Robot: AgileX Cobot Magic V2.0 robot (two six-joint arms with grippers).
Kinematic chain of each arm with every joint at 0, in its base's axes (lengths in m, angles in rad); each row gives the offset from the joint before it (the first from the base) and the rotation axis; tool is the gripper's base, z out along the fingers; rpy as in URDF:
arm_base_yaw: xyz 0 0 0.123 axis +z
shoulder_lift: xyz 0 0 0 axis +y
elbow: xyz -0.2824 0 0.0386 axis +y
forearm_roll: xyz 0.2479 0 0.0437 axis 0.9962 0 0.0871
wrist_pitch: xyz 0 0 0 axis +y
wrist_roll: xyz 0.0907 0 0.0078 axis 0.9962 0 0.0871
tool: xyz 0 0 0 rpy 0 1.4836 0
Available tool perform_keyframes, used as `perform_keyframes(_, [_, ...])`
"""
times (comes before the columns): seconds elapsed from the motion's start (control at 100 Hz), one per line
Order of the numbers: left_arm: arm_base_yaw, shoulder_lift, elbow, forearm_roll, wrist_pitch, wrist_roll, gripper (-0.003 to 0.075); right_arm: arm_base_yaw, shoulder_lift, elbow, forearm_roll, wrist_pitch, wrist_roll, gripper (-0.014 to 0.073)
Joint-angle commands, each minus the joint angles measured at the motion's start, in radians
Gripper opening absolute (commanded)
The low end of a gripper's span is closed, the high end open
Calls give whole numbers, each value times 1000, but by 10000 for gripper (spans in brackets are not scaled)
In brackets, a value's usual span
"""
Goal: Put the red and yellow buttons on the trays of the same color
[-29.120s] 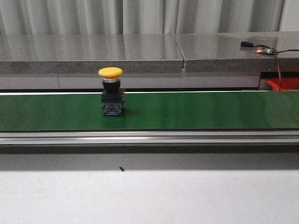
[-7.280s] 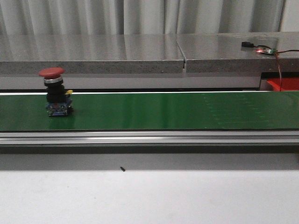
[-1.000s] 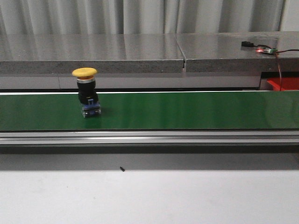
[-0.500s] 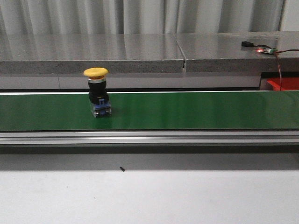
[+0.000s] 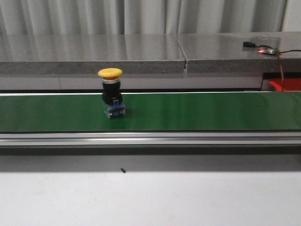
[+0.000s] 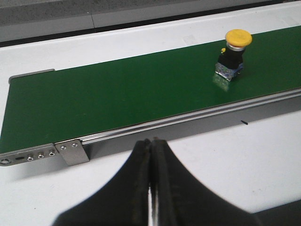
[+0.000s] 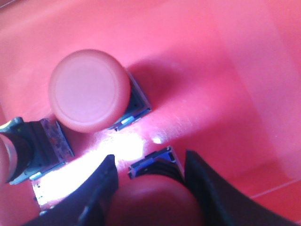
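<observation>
Riding upright on the green belt [image 5: 188, 112], the yellow button [image 5: 112, 96] sat left of centre, untouched. Risk: the belt could carry it past reach, or a late or off-centre grasp could topple the top-heavy part. The left gripper [image 6: 151, 155], fingers pressed together and empty, hung over the white desk [image 6: 225, 160] just short of the belt's near rail, pointing across the belt, well apart from the button. The right gripper [image 7: 148, 188] pointed down into the red tray [image 7: 225, 61], its fingers spread either side of a red button [image 7: 155, 197]; contact could not be told. Two more red buttons [image 7: 89, 89] stood close beside, so a careless withdrawal might knock them.
</observation>
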Motion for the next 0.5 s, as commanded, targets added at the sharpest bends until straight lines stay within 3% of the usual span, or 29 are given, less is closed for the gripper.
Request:
perform_keyframes(0.0, [-8, 7, -24, -21, -65, 0, -19, -8, -58, -25, 7, -47, -1, 256])
perform_keyframes(0.08, [-8, 7, -24, -21, -65, 0, -19, -8, -58, -25, 7, -47, -1, 358])
perform_keyframes(0.15, [-8, 7, -24, -21, -65, 0, -19, -8, -58, -25, 7, -48, -1, 397])
perform_keyframes(0.49, [-8, 7, -24, -21, -65, 0, -19, -8, -60, -25, -4, -51, -1, 400])
